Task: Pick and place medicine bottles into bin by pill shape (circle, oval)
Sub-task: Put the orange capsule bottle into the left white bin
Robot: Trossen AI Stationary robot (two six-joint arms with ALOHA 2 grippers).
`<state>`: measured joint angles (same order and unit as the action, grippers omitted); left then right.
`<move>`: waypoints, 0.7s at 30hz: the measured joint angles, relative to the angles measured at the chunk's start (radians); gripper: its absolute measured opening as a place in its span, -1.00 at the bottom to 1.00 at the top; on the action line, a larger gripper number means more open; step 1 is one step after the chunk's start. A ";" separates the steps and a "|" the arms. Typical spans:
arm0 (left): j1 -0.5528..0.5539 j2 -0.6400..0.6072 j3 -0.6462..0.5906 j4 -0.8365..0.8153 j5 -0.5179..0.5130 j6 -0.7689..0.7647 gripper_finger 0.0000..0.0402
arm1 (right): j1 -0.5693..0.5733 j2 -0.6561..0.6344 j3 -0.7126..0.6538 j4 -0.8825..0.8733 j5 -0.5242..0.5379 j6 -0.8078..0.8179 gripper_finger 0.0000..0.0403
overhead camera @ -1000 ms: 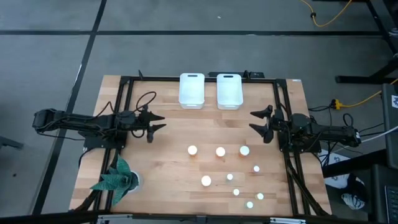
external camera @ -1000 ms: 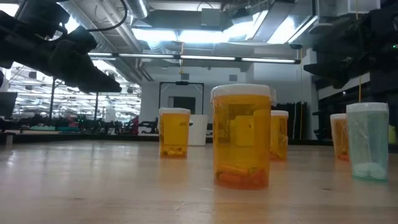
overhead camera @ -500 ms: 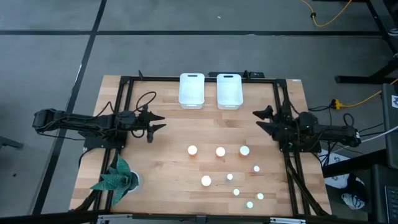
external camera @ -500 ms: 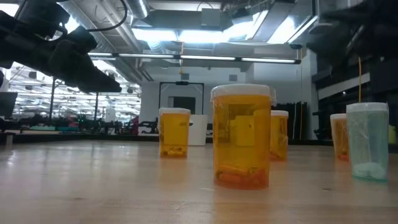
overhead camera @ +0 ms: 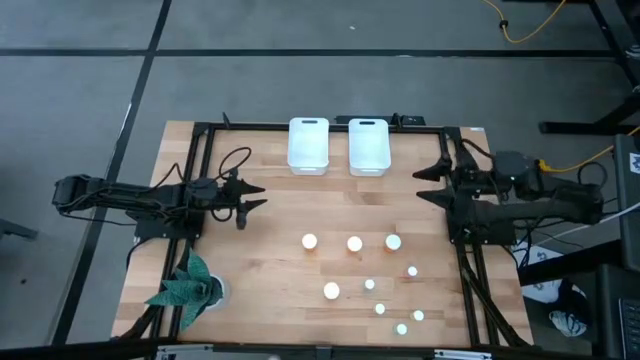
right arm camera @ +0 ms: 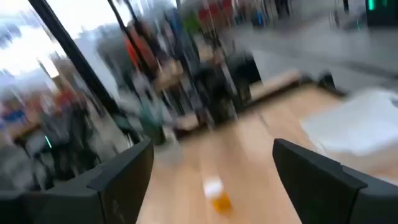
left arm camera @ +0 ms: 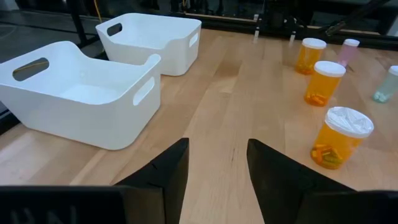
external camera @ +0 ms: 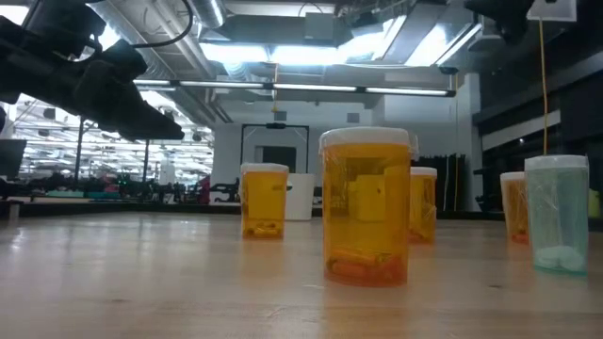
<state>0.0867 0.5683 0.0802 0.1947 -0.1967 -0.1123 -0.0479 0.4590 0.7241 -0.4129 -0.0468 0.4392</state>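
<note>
Orange bottles with white caps stand in a row of three across the middle of the wooden table (overhead camera: 270, 250): one (overhead camera: 310, 242) on the left, one (overhead camera: 354, 243) in the centre, one (overhead camera: 393, 242) on the right. A fourth orange bottle (overhead camera: 331, 291) sits nearer the front edge, and the smaller bottles (overhead camera: 380, 309) are scattered beside it toward the right. None of them is in either of the two white bins (overhead camera: 308, 145) (overhead camera: 368, 146), which sit side by side at the far edge. The left gripper (overhead camera: 252, 196) hangs over the table's left part, well apart from the bottles, fingers spread and holding nothing. The right gripper (overhead camera: 428, 183) is raised near the right-hand bin, fingers wide apart and also holding nothing.
</note>
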 joint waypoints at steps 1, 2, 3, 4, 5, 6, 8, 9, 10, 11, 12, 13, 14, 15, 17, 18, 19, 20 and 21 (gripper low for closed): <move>0.000 0.000 0.000 0.000 0.000 0.000 -0.23 | 0.000 0.041 0.049 -0.083 -0.001 -0.001 0.64; 0.000 0.000 0.000 0.000 0.000 0.000 -0.23 | 0.000 0.080 0.093 -0.166 -0.001 0.001 0.64; 0.000 0.000 0.000 0.000 0.000 0.000 -0.23 | 0.000 0.118 0.134 -0.251 -0.001 0.007 0.64; 0.000 0.000 0.000 0.000 0.000 0.000 -0.23 | 0.000 0.152 0.170 -0.331 0.000 0.023 0.64; 0.000 0.000 0.000 0.000 0.000 0.000 -0.23 | 0.000 0.185 0.200 -0.400 -0.001 0.039 0.64; 0.000 0.000 0.000 0.000 0.000 0.000 -0.23 | 0.000 0.216 0.225 -0.456 0.000 0.059 0.64; 0.000 0.000 0.000 0.000 0.000 0.000 -0.23 | 0.007 0.268 0.260 -0.557 0.000 0.087 0.64; 0.000 0.000 0.000 0.000 0.000 0.000 -0.23 | 0.016 0.288 0.270 -0.589 0.004 0.104 0.64; 0.000 0.000 0.000 0.000 0.000 0.000 -0.23 | 0.028 0.305 0.276 -0.610 0.008 0.113 0.64; 0.000 0.000 0.000 0.000 0.000 0.000 -0.23 | 0.043 0.319 0.279 -0.625 0.016 0.128 0.64; 0.000 0.000 0.000 0.000 0.000 0.000 -0.23 | 0.061 0.330 0.279 -0.639 0.023 0.140 0.64; 0.000 0.000 0.000 0.000 0.000 0.000 -0.23 | 0.080 0.341 0.276 -0.650 0.030 0.158 0.64; 0.000 0.000 0.000 0.000 0.000 0.000 -0.23 | 0.100 0.350 0.271 -0.655 0.043 0.171 0.64; 0.000 0.000 0.000 0.000 0.000 0.000 -0.23 | 0.120 0.357 0.270 -0.666 0.063 0.186 0.64; 0.000 0.000 0.000 0.000 0.000 0.000 -0.23 | 0.158 0.370 0.269 -0.678 0.117 0.218 0.64; 0.000 0.000 0.000 0.000 0.000 0.000 -0.23 | 0.175 0.376 0.269 -0.679 0.143 0.237 0.64; 0.000 0.000 0.000 0.000 0.000 0.000 -0.23 | 0.189 0.382 0.269 -0.679 0.169 0.253 0.64; 0.000 0.000 0.000 0.000 0.000 0.000 -0.23 | 0.200 0.386 0.269 -0.679 0.191 0.268 0.64; 0.000 0.000 0.000 0.000 0.000 0.000 -0.23 | 0.210 0.390 0.269 -0.678 0.212 0.282 0.64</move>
<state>0.0865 0.5685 0.0802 0.1947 -0.1967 -0.1123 0.1625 0.8491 0.9936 -1.0912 0.1651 0.7210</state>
